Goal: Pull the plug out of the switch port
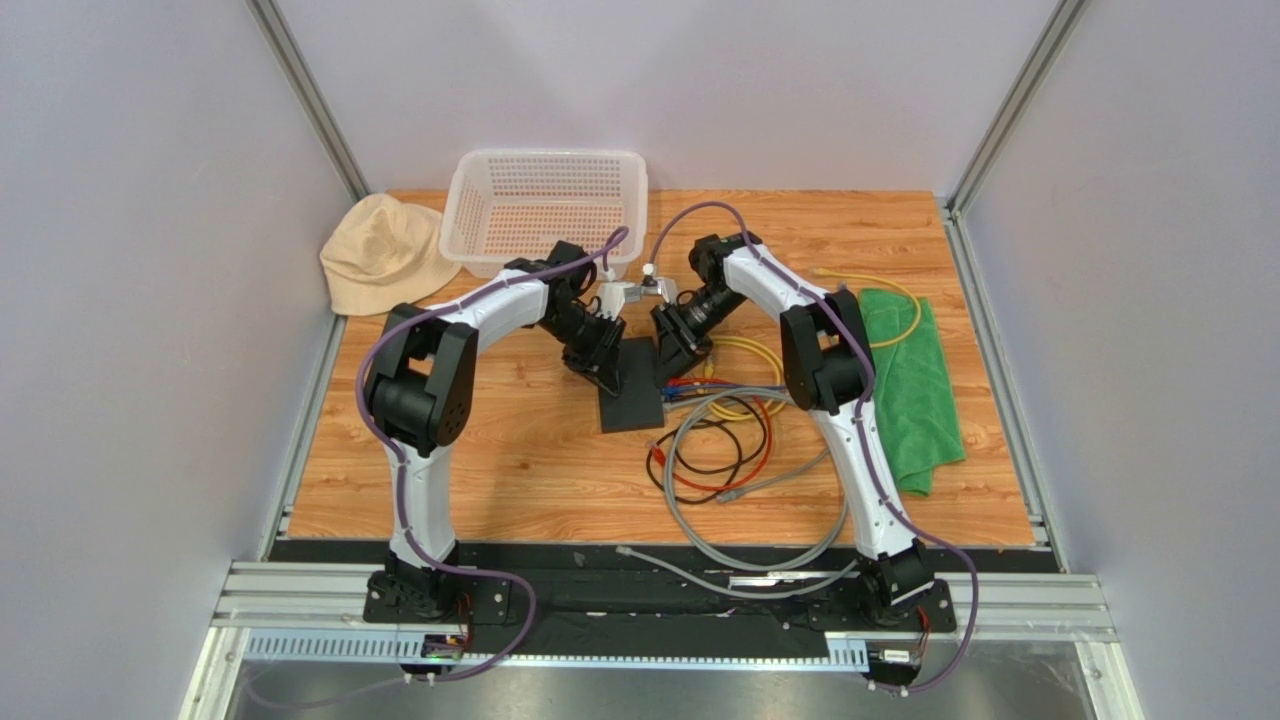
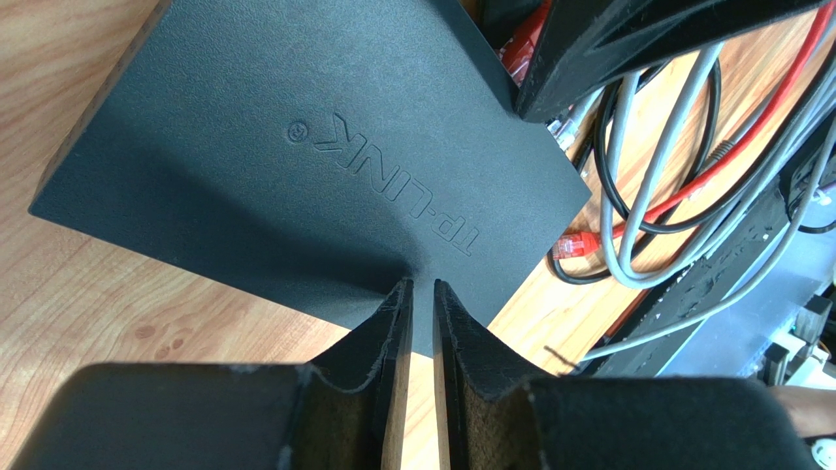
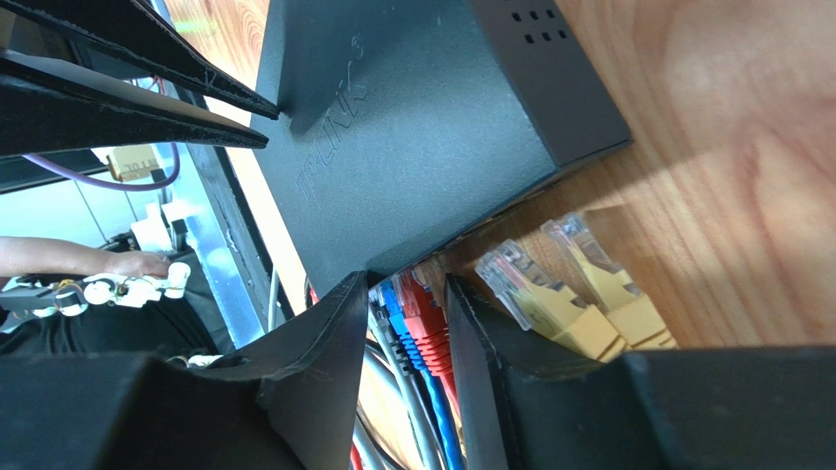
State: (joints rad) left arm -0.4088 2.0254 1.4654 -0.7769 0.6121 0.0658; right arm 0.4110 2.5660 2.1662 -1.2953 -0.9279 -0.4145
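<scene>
Both arms [image 1: 481, 305] are arching inward: left jaws nearly shut, tips on top of the switch [image 2: 294, 147], right jaws open, straddling its plugs [image 3: 417, 323].

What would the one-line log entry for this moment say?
left gripper: nearly shut, tips on top of switch | right gripper: open, straddling red plug and blue plug at port edge | task: plug not yet pulled

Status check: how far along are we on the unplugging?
Done: left pincer rests its tips on top of the switch, steadying it; two yellow plugs lie free on the table. In hand: right pincer straddles the red plug and blue plug, jaws apart. Remaining: close, pull one out; both look seated.
</scene>
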